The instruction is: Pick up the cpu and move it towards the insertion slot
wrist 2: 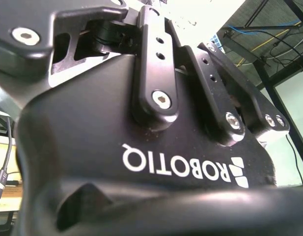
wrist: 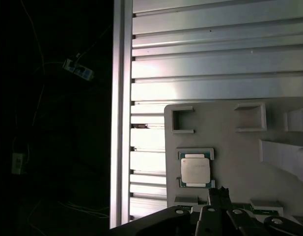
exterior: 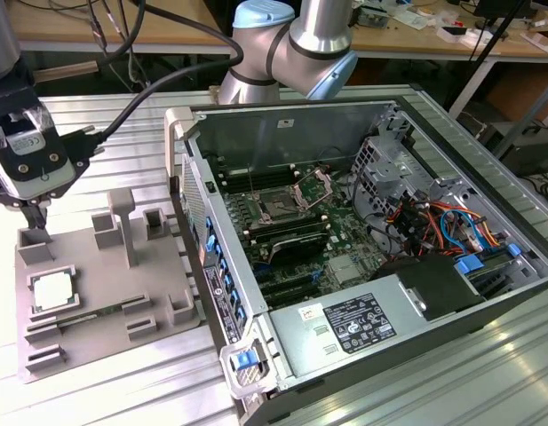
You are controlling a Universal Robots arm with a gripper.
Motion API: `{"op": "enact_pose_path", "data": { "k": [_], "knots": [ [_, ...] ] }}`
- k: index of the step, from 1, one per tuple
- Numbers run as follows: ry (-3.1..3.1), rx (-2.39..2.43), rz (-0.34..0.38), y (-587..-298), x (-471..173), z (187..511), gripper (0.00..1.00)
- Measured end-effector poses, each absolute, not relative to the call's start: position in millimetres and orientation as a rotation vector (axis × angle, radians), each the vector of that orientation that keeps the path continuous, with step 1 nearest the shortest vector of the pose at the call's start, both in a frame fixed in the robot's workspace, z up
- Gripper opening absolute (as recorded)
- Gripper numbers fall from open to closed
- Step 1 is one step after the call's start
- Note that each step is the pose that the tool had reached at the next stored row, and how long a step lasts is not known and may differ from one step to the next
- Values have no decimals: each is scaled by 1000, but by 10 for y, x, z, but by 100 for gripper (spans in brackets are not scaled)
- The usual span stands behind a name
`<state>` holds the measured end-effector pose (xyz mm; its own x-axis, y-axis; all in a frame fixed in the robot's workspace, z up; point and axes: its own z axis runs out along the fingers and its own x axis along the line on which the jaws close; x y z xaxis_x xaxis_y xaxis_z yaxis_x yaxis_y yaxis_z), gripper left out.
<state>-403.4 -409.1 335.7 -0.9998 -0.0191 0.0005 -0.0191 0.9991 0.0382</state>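
An open computer case fills the centre and right of the exterior view, standing on a ribbed metal table. A grey tray lies at lower left. The gripper hangs at upper left over the tray's far edge (clenched, holding nothing). The insertion slot sits mid-frame inside the case. The cpu rests in a tray pocket, near the gripper and apart from it.

Slatted table, grey tray, computer case
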Motion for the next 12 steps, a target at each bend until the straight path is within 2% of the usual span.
{"op": "enact_pose_path", "data": {
  "k": [12],
  "knots": [
    [-3140, 30, -60, -4091, -4034, 3337, 11]
  ]
}}
